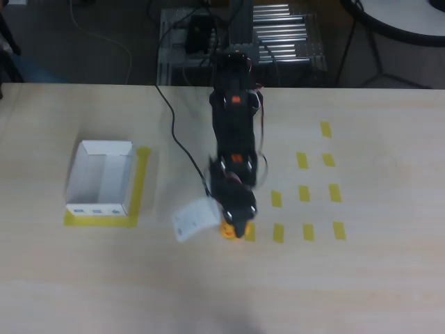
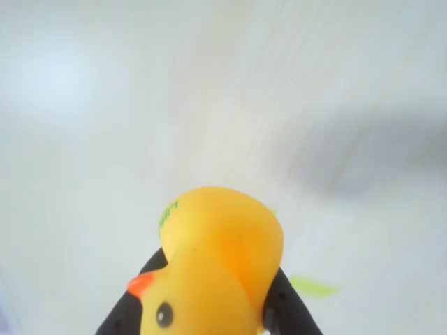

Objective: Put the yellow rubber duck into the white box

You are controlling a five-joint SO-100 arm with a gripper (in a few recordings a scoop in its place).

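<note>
The yellow rubber duck point(image 2: 216, 272) sits large at the bottom of the wrist view, orange beak to the left, with a black finger pressed on each side of it. From overhead, the duck point(image 1: 228, 231) peeks out under the tip of my black gripper point(image 1: 233, 228), which is shut on it near the table's middle. The white box point(image 1: 101, 177) stands open-topped at the left of the overhead view, well away from the gripper, on a yellow tape frame.
A grid of small yellow tape marks point(image 1: 306, 193) lies right of the gripper in the overhead view. A white flat plate point(image 1: 193, 219) hangs left of the gripper in that view. A black cable point(image 1: 177, 139) trails across the table behind.
</note>
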